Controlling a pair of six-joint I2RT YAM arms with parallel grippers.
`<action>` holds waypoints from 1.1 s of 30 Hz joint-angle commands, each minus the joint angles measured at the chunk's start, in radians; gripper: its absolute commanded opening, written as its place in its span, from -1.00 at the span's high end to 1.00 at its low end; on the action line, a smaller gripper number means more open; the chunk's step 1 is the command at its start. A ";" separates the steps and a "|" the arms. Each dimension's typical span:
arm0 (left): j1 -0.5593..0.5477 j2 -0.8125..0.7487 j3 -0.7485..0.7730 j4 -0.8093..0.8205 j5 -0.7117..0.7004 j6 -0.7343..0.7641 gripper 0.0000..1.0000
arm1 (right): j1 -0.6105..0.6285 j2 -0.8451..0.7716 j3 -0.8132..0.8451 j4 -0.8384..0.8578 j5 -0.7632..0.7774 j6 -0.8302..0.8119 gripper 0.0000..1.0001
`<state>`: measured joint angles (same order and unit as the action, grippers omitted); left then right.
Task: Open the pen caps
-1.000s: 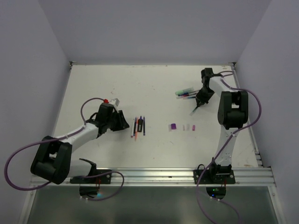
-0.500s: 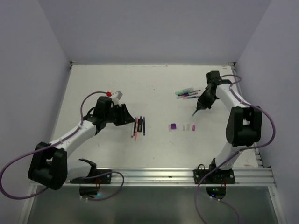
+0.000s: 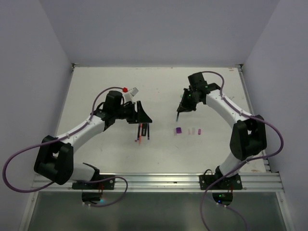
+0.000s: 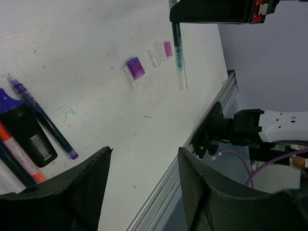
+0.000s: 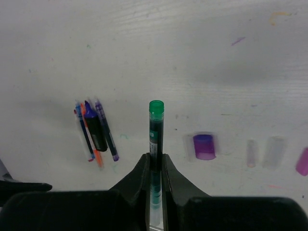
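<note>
On the bench, your left gripper stood open near the pile of pens, well apart from your right gripper, which was clamped on a green pen held above the bench. That pen looked light, stiff and slick; you'd likely pinch its free end squarely. Loose pen caps, purple, clear and pink, lay on the bench nearby.

The green pen in the black right gripper is dark green with a brighter green tip, above a white table flecked with small purple, green and orange ink marks. The purple cap is vivid, the two whitish caps nearly clear, the pink cap magenta-toned. The bunched pens are blue, orange-red, purple and black, and the black pen carries a white barcode label
</note>
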<state>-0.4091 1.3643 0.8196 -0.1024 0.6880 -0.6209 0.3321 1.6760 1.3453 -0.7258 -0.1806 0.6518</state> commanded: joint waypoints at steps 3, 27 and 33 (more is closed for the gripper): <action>-0.036 0.025 0.053 0.038 0.061 -0.033 -0.29 | 0.093 -0.061 0.041 0.039 -0.007 0.069 1.00; -0.119 0.101 0.070 0.061 0.031 -0.025 -0.19 | 0.312 0.004 0.159 0.048 0.113 0.227 1.00; -0.117 0.096 0.066 0.040 0.027 -0.005 -0.14 | 0.335 0.036 0.195 0.042 0.130 0.227 1.00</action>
<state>-0.5205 1.4597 0.8547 -0.0704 0.7033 -0.6426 0.6556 1.7023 1.4853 -0.7013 -0.0750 0.8570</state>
